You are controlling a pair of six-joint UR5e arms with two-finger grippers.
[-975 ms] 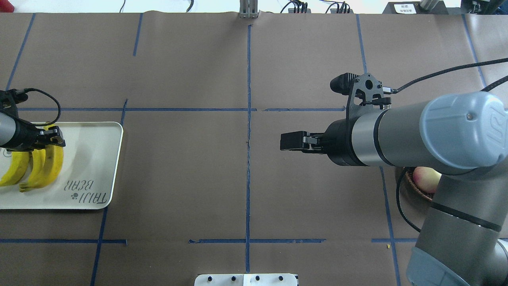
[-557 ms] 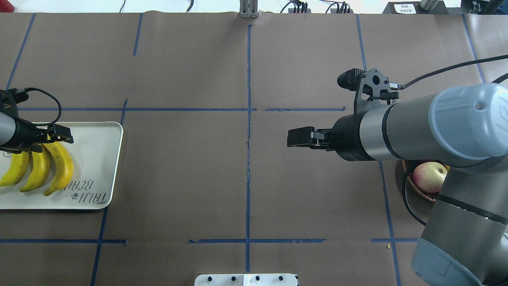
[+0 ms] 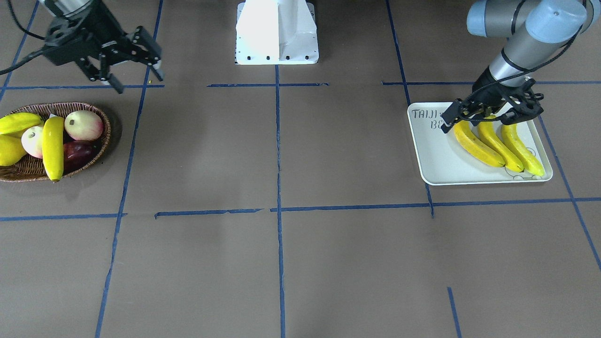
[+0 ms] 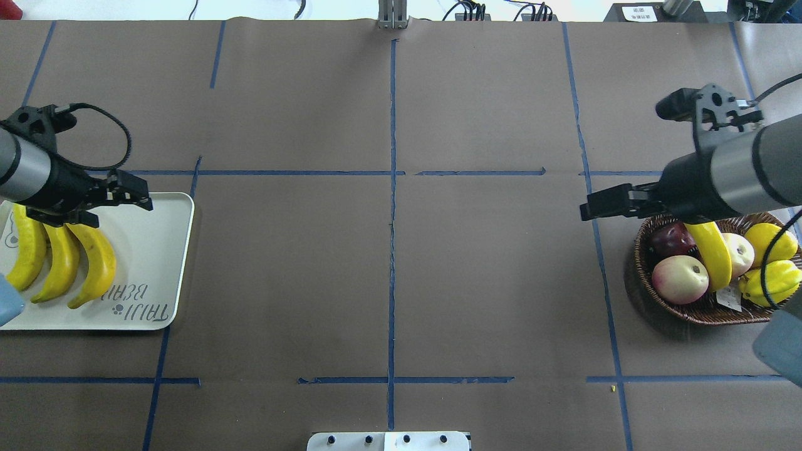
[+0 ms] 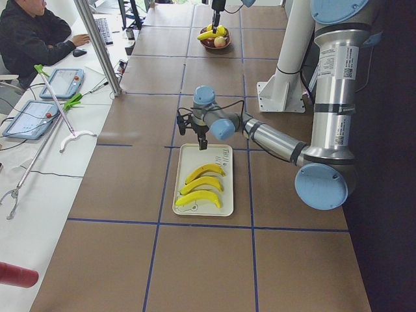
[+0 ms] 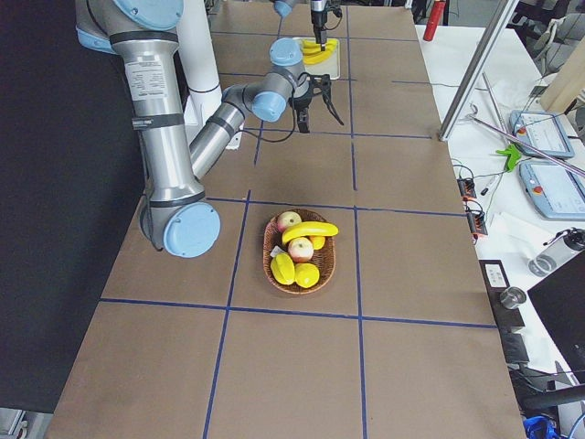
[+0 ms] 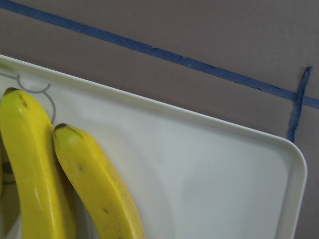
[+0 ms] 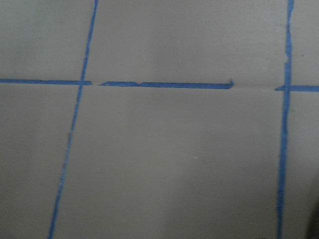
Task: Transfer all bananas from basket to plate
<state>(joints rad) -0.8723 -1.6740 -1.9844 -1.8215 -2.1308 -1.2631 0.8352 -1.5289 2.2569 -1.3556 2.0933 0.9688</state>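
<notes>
Three bananas [image 4: 62, 263] lie side by side on the white plate [image 4: 156, 250], and the front-facing view shows the same bananas [image 3: 490, 143]. My left gripper [image 4: 109, 208] hangs open and empty over their far tips, at the plate's far edge. Two of the bananas [image 7: 94, 184] appear in the left wrist view. One banana [image 4: 711, 250] lies across the other fruit in the wicker basket [image 4: 689, 310] at the right. My right gripper [image 3: 136, 77] is open and empty above the table, beside the basket's inner far rim.
The basket also holds two pink-yellow apples [image 4: 680, 280], a dark red fruit [image 4: 669, 238], a lemon [image 4: 767, 238] and a plump yellow fruit [image 4: 774, 282]. Blue tape lines cross the brown table. The robot's white base [image 3: 277, 33] stands at the near edge.
My left gripper let go of the third banana, which now lies on the plate, and drew away across the plate. My right arm swung back right to the basket, uncovering it.
</notes>
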